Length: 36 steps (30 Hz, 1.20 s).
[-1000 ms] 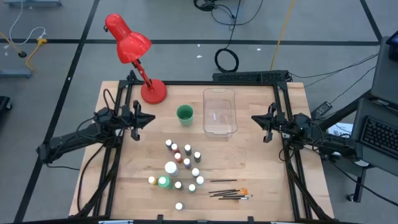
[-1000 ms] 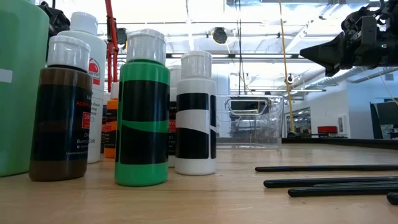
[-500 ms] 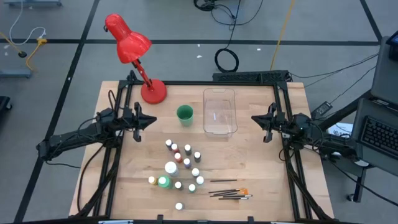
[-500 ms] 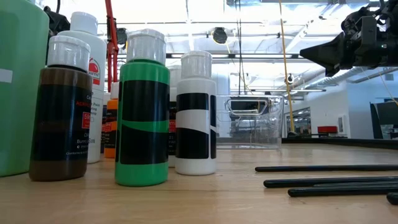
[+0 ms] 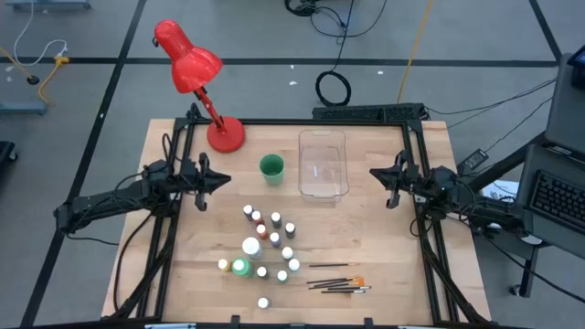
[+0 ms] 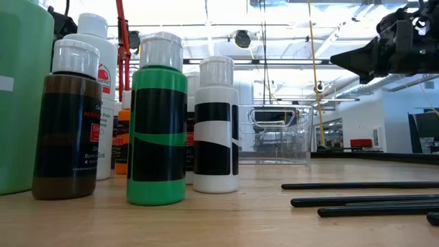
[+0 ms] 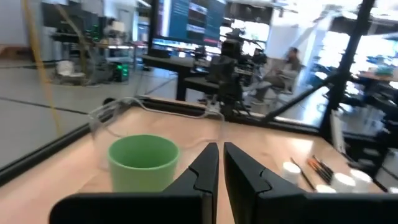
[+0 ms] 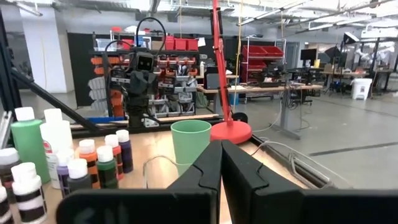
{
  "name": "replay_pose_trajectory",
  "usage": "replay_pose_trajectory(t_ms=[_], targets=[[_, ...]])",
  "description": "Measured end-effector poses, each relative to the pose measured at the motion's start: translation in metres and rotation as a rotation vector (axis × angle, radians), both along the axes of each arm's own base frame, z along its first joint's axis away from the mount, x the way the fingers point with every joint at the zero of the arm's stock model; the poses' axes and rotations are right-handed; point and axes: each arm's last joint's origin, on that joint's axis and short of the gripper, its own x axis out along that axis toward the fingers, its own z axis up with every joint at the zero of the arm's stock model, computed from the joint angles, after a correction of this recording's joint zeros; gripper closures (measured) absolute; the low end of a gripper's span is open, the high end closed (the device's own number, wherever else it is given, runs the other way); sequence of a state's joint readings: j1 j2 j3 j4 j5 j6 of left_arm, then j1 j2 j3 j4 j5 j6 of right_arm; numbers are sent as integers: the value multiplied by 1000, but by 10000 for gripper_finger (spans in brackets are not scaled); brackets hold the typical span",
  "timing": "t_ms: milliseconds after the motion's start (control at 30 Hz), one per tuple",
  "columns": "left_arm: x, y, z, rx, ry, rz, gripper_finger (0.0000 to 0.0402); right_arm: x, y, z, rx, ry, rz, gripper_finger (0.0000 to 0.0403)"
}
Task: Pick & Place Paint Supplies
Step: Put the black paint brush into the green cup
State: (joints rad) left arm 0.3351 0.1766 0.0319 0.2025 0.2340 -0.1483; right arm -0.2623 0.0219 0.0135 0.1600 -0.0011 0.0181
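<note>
Several small white-capped paint bottles (image 5: 267,239) stand upright in a cluster on the wooden table, with a bigger white bottle (image 5: 250,246) and a bigger green bottle (image 5: 240,267) among them. Thin dark brushes (image 5: 336,282) lie flat to their right. My left gripper (image 5: 225,180) is shut and empty above the table's left side, pointing at the green cup (image 7: 143,163). My right gripper (image 5: 373,174) is shut and empty above the right side, beside the clear tray (image 5: 324,164). The low view shows the bottles (image 6: 156,137) and brushes (image 6: 357,199) up close.
A green cup (image 5: 271,167) and a clear plastic tray stand at the table's far middle. A red desk lamp (image 5: 196,78) stands at the far left corner. Dark frame rails (image 5: 416,183) run along the table's left and right sides. Bare wood lies between the cup and the bottles.
My left gripper has edged a little toward the table's right and near side, still shut. The bottles and brushes have stayed where they were.
</note>
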Motion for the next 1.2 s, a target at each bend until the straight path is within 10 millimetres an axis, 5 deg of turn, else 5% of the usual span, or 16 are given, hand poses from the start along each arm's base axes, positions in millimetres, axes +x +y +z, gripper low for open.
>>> replay_pose_trajectory(t_ms=[1200], targets=[[0,2,1,-14,-12,77,376,0,0,0,-107,28,-17,397]])
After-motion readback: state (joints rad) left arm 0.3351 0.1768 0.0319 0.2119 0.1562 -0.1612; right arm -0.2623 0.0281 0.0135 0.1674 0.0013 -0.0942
